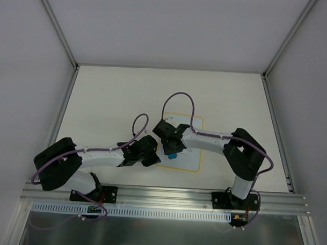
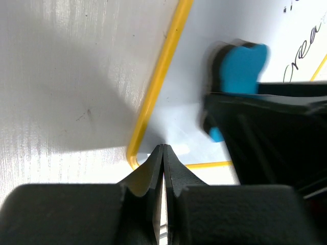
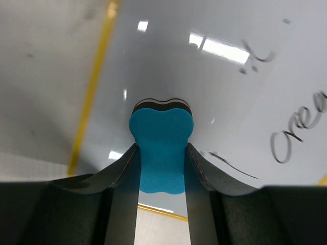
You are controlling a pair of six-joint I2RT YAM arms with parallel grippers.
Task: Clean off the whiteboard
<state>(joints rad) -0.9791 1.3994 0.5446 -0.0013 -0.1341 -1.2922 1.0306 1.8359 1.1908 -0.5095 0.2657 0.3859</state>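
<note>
Your whiteboard (image 1: 187, 160) lies mid-surface (image 1: 110, 99), unwiped writing (image 3: 294, 133) at 3 o'clock in the right wrist view, the right tool (image 3: 161, 148) clamping the blue eraser (image 3: 161, 125) to wipe, and the left tool (image 2: 163, 153), pinched shut and empty, seemingly pinning its 7 o'clock corner.

The white table (image 1: 116, 94) carries the yellow-rimmed whiteboard (image 1: 188, 161), lying flat toward the near edge, roughly midway across, with some dark handwriting on it
</note>
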